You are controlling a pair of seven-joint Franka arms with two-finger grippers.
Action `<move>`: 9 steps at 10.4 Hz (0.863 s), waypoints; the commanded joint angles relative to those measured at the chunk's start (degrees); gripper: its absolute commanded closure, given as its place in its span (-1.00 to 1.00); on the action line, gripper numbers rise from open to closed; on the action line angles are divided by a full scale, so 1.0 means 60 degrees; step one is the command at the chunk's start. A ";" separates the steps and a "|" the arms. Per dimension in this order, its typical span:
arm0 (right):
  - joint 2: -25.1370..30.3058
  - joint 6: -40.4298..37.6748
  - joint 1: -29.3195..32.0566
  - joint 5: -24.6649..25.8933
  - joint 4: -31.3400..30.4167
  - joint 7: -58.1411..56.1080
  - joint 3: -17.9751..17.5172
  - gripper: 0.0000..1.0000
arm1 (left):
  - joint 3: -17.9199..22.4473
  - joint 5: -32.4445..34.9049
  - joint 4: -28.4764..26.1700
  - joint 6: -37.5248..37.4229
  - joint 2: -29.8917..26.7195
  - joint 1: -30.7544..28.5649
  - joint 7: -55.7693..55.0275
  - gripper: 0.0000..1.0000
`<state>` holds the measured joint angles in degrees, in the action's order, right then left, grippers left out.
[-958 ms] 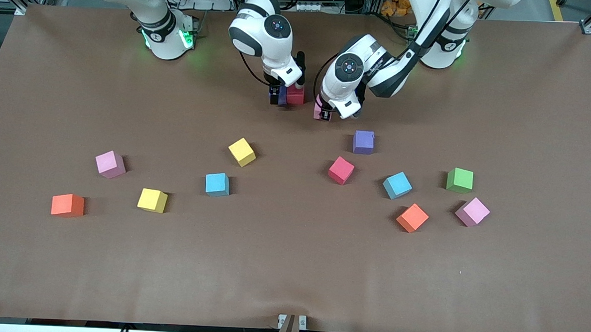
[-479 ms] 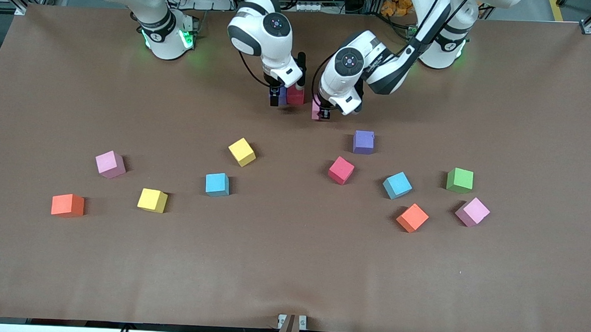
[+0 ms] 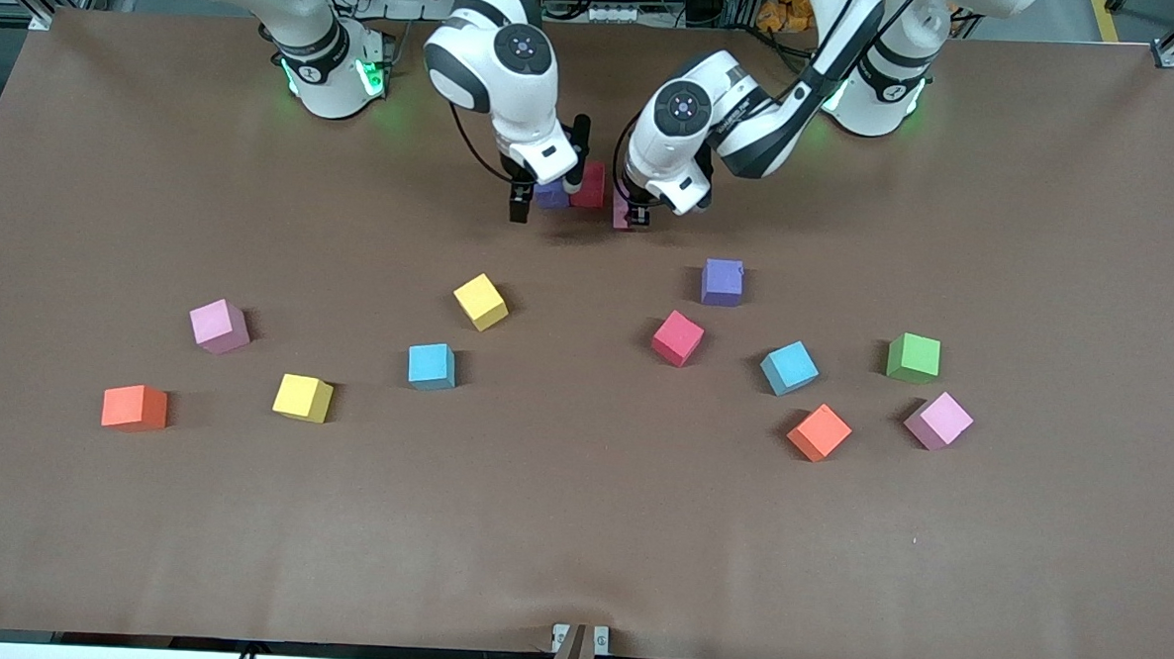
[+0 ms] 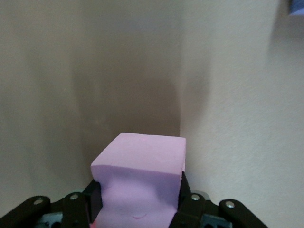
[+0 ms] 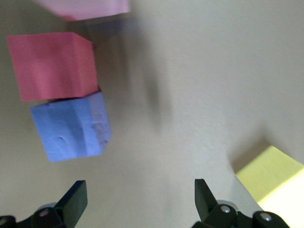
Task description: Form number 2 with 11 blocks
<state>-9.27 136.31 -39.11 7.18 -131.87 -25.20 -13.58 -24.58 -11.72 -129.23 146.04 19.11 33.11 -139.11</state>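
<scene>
Nearest the front camera, your loose blocks [image 3: 431, 366] lie scattered and well apart, the green cube [image 3: 913, 357] among them. Farther up, the number 2 is only a starting row: a purple cube [image 3: 551, 194] touching a red cube [image 3: 589, 185], its long axis running between the arms' ends. Your left gripper [image 3: 634, 216] clamps a pink cube [image 4: 138, 183] just beside the red; lowered askew, it could nudge that row crooked. Your right gripper [image 3: 545, 191] hangs wide and empty over the purple.

The left pincer [image 3: 636, 216] hides most of the pink block [image 3: 620, 212] in the front view. In the right wrist view, the yellow block [image 5: 273, 178] is cut off at the edge.
</scene>
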 commanded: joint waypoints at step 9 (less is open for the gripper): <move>-0.2012 -0.0028 0.0807 -0.0171 0.2727 0.3593 0.1971 -1.00 | -0.0005 -0.0127 -0.0947 0.1045 -0.0284 0.0649 -0.0634 0.44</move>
<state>-16.55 136.51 -33.75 6.73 -120.29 -10.08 -1.38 -24.58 -11.72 -133.67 151.26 19.02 36.66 -142.24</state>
